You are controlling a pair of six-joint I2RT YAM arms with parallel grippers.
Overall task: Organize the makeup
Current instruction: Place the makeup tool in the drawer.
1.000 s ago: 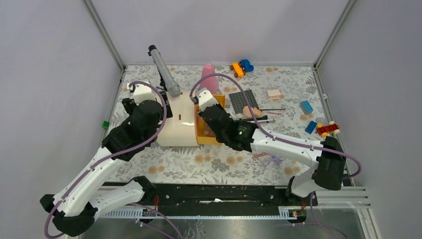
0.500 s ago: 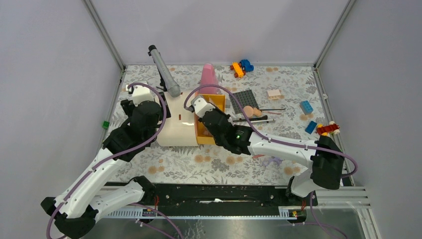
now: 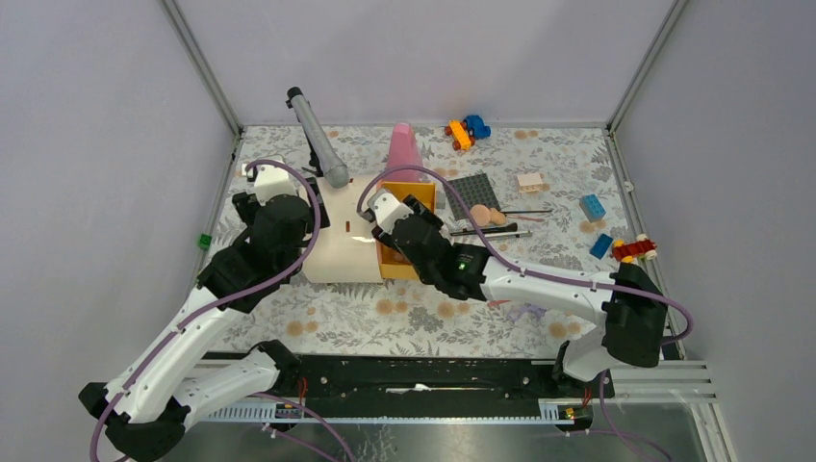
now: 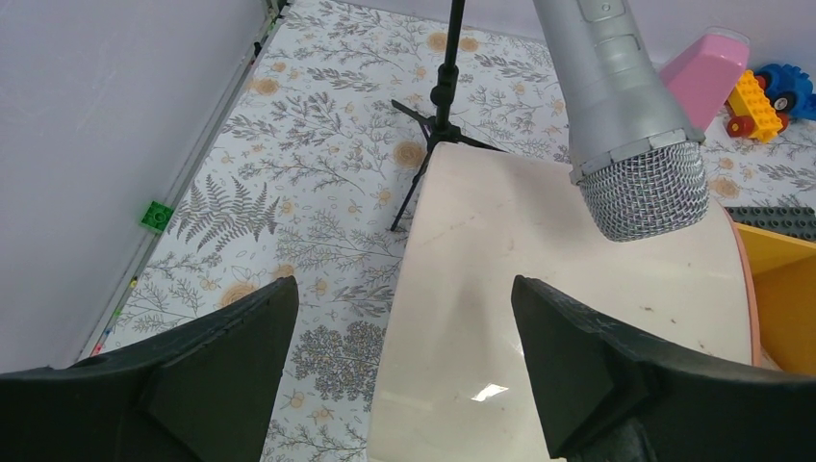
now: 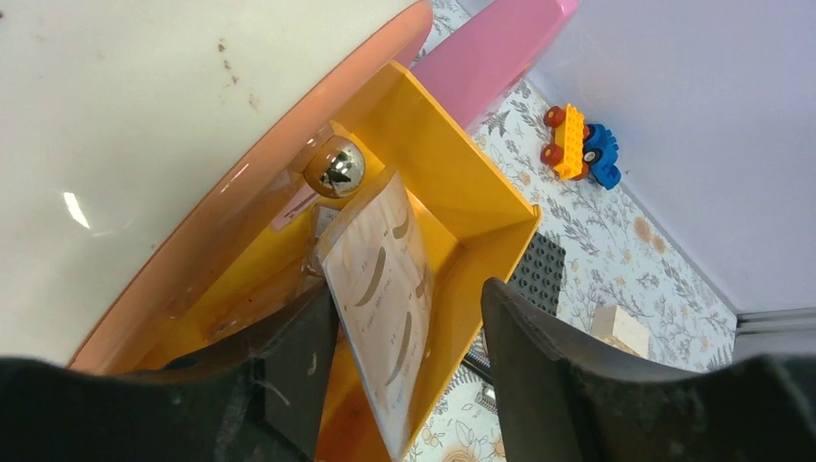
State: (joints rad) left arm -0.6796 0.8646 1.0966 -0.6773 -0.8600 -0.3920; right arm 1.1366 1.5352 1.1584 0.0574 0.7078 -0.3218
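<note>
From above, the right gripper point(image 3: 396, 214) hangs over the open yellow plastic tray point(image 3: 421, 192). The peach egg-shaped sponge point(image 3: 479, 214) and thin brushes point(image 3: 500, 232) lie outside it, to its right.

The left wrist view shows the left gripper point(image 4: 404, 318) spread wide above the glossy cream case point(image 4: 539, 260), holding nothing.

In the right wrist view the jaws stand parted either side of a clear packet printed with brown brow shapes point(image 5: 380, 279). It leans inside the tray, gripped by nothing. I'd lift straight up, so no finger drags it out.

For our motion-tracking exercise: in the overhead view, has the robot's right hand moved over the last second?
Yes. The right hand has shifted slightly down the picture, staying over the yellow tray.
</note>
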